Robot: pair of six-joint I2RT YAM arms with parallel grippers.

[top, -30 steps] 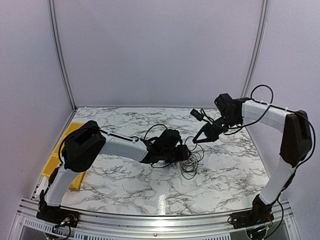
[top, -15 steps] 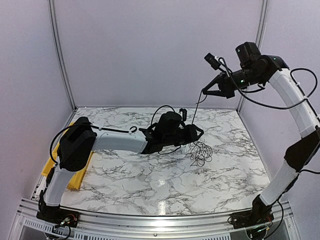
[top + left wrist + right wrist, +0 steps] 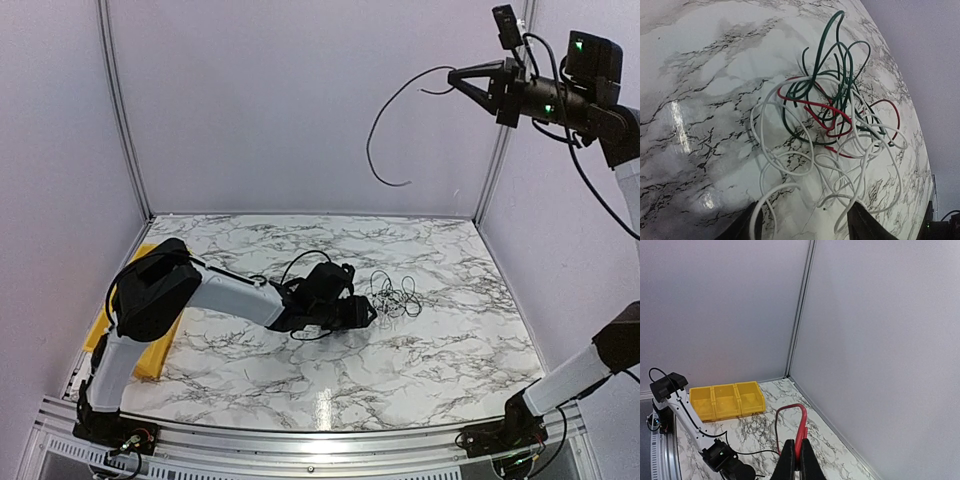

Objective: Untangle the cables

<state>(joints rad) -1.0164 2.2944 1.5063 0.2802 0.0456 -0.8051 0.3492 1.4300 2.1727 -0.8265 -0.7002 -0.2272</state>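
The cables (image 3: 396, 294) lie as a small tangle on the marble table, just right of my left gripper (image 3: 370, 312). In the left wrist view the tangle (image 3: 840, 115) is white, green and red wire. My left gripper (image 3: 807, 227) is open and low over the table, with loose white loops (image 3: 790, 155) lying between its fingers. My right gripper (image 3: 453, 73) is raised high near the back right corner, shut on one red cable (image 3: 801, 422). That cable (image 3: 372, 130) hangs free in the air in a long curve, well clear of the tangle.
Yellow bins (image 3: 101, 330) sit at the table's left edge, also seen from above in the right wrist view (image 3: 725, 400). Walls close the back and both sides. The left arm (image 3: 230, 292) stretches across the table's middle.
My right gripper rose from a little above the table to high at the right, drawing one cable out of the tangle. The left gripper shifted right, then drew back left and lower.
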